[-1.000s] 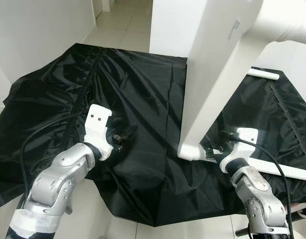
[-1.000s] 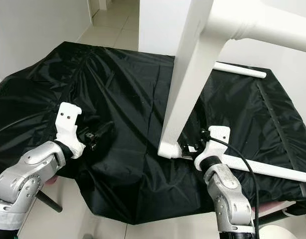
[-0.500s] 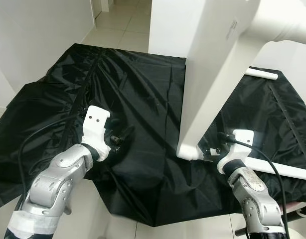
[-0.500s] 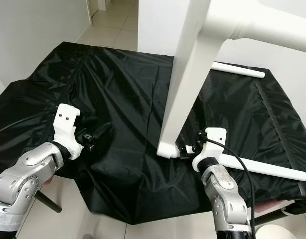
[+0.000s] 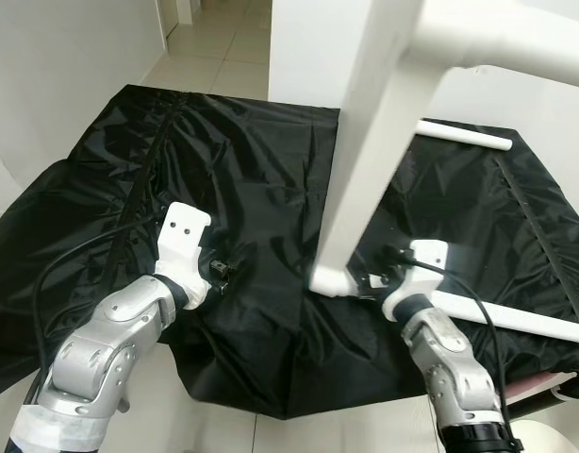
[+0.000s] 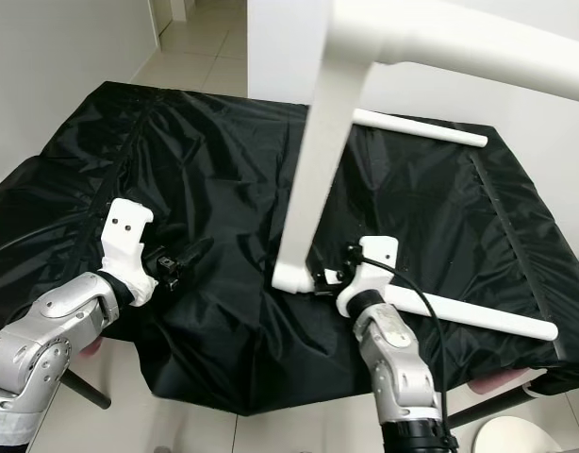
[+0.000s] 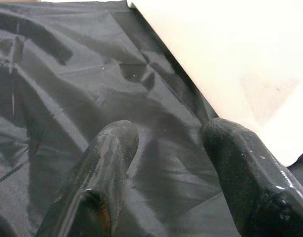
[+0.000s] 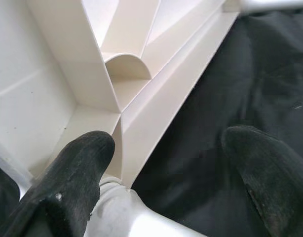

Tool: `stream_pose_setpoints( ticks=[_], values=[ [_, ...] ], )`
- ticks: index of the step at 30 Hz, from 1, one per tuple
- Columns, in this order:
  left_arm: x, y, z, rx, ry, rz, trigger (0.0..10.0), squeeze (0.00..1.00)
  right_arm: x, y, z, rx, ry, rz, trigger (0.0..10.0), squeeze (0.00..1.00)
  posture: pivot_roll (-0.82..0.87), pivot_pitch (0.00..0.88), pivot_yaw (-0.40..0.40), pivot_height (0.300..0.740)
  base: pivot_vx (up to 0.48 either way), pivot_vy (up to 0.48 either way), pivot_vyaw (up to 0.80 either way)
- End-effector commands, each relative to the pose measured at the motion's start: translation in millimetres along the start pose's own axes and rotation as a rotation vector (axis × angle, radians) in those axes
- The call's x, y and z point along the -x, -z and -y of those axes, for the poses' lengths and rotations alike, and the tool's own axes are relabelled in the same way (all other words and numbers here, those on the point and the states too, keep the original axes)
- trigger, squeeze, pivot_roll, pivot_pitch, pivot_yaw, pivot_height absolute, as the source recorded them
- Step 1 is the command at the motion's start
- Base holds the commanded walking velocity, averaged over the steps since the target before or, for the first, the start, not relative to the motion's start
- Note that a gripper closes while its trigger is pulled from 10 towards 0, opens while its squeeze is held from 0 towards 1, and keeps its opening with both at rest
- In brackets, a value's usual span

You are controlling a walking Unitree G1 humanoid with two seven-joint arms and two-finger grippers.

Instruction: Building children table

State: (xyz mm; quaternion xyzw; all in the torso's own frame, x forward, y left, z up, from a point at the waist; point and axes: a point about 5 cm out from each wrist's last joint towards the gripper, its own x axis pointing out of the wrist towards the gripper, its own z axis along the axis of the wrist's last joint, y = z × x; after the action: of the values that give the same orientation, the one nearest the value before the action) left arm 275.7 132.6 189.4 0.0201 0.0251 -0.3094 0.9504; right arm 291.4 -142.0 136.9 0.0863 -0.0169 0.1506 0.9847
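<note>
The white children's table top [image 5: 365,160] stands on edge on the black cloth [image 5: 252,160], leaning, with its lower corner [image 5: 329,280] down on the cloth. One white leg [image 5: 516,42] is fixed to it up high and points right. My right gripper [image 5: 376,278] is at that lower corner; in the right wrist view it [image 8: 169,140] is open, with one finger by the ribbed underside [image 8: 67,74] and the other over the cloth. My left gripper [image 5: 223,269] hovers open over the cloth to the left of the top [image 7: 230,59], holding nothing.
Two more white legs, fixed to the table top, lie on the cloth, one at the back right [image 5: 464,135] and one near the front right edge [image 5: 516,316]. The cloth-covered surface ends close in front of me, above tiled floor [image 5: 223,66]. White walls [image 5: 63,66] stand left and behind.
The table top has turned more edge-on and its lower corner has slid a little left, my right gripper going with it. The camera shifted slightly. My left gripper stays put.
</note>
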Motion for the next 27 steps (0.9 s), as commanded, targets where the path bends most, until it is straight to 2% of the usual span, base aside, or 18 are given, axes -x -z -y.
stream_pose_setpoints(
  ticks=[1, 6, 15, 22, 27],
  values=[
    [2.8, 0.7, 4.8, -0.004, 0.066, -0.011, 10.0, 0.00, -3.0, 17.0, -12.4, -0.009, -0.055, -0.076, 10.0, 0.00, 0.12, 0.125, -0.026, 0.740, 0.000, 0.000, 0.00],
    [3.8, 0.5, 5.2, -0.002, 0.066, -0.014, 10.0, 0.00, -11.3, 22.5, -24.9, -0.014, -0.093, -0.079, 10.0, 0.00, 0.13, 0.127, -0.024, 0.740, 0.000, 0.000, 0.00],
    [4.9, -1.7, 4.7, -0.001, 0.069, -0.011, 10.0, 0.00, -19.7, 25.7, -35.0, -0.013, -0.128, -0.076, 10.0, 0.00, 0.13, 0.129, -0.023, 0.740, 0.000, 0.000, 0.00],
    [5.9, -5.2, 7.4, -0.002, 0.097, -0.001, 10.0, 0.00, -35.3, 30.5, -53.2, -0.029, -0.171, -0.074, 10.0, 0.00, 0.14, 0.130, -0.023, 0.740, 0.000, 0.000, 0.00],
    [6.5, -6.1, 9.0, -0.002, 0.115, 0.001, 10.0, 0.00, -39.6, 32.1, -57.1, -0.025, -0.184, -0.078, 10.0, 0.00, 0.14, 0.128, -0.022, 0.740, 0.000, 0.000, 0.00]
  ],
)
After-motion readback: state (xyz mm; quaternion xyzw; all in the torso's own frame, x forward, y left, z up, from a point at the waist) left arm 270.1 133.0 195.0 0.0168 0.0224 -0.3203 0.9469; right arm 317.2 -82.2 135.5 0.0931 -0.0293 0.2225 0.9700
